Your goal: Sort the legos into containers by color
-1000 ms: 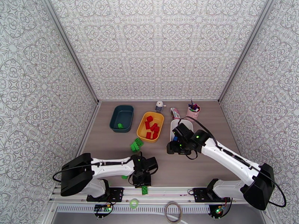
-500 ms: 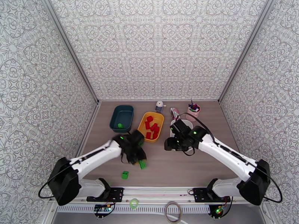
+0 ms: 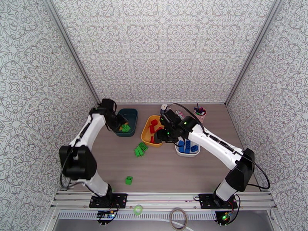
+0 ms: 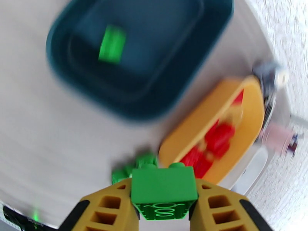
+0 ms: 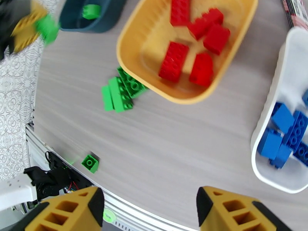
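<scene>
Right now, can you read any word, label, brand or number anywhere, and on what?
No text is readable.
Red-and-white printed packet beside the white plastic tray: print too blurred.
Studs of the red plastic bricks in the yellow plastic tray: too small to tell.

Open tabletop (image 3: 177, 174) spans the near half, broken by one lone green brick (image 3: 129, 180). A green brick cluster (image 3: 140, 149) crowds the yellow tray's (image 5: 148, 43) near corner, and a narrow lane separates that tray from the teal tray (image 4: 161, 47). The right arm (image 3: 215, 143) stretches over the white tray (image 5: 287, 74), while the left arm (image 3: 86, 131) hangs above the teal tray's left rim.
</scene>
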`<state>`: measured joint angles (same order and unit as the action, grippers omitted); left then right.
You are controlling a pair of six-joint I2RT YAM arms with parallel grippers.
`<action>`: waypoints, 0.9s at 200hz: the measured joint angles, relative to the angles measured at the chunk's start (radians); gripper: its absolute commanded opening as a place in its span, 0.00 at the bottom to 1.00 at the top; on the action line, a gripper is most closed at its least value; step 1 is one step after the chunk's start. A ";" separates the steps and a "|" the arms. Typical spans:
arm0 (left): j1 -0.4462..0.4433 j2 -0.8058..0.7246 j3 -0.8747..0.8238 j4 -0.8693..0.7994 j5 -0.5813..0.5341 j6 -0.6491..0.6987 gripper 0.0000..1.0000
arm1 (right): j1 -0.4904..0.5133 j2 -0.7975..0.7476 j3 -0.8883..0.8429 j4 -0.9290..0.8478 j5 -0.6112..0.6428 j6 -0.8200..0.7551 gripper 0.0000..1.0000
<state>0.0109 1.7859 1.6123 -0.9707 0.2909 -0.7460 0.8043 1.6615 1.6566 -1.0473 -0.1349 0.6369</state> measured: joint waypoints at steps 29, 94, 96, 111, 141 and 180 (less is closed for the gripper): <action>0.006 0.144 0.156 -0.029 -0.002 0.029 0.71 | 0.000 -0.005 -0.001 -0.016 0.001 -0.001 0.68; -0.032 0.047 0.108 -0.084 -0.082 0.071 0.87 | 0.000 -0.103 -0.121 -0.016 0.023 0.006 0.71; -0.035 0.034 0.095 -0.083 -0.087 0.072 0.87 | 0.000 -0.105 -0.124 -0.016 0.023 0.006 0.71; -0.059 -0.064 0.000 -0.084 -0.109 0.072 0.87 | 0.000 -0.107 -0.139 -0.015 0.022 0.003 0.71; -0.120 -0.277 -0.212 -0.091 -0.143 0.052 0.87 | 0.000 -0.095 -0.143 -0.015 0.021 -0.010 0.71; -0.244 -0.435 -0.432 -0.119 -0.188 -0.024 0.89 | 0.000 -0.018 -0.132 -0.014 -0.010 -0.040 0.69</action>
<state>-0.2333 1.3514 1.1801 -1.0893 0.1032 -0.7704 0.8043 1.6440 1.5246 -1.0615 -0.1452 0.5968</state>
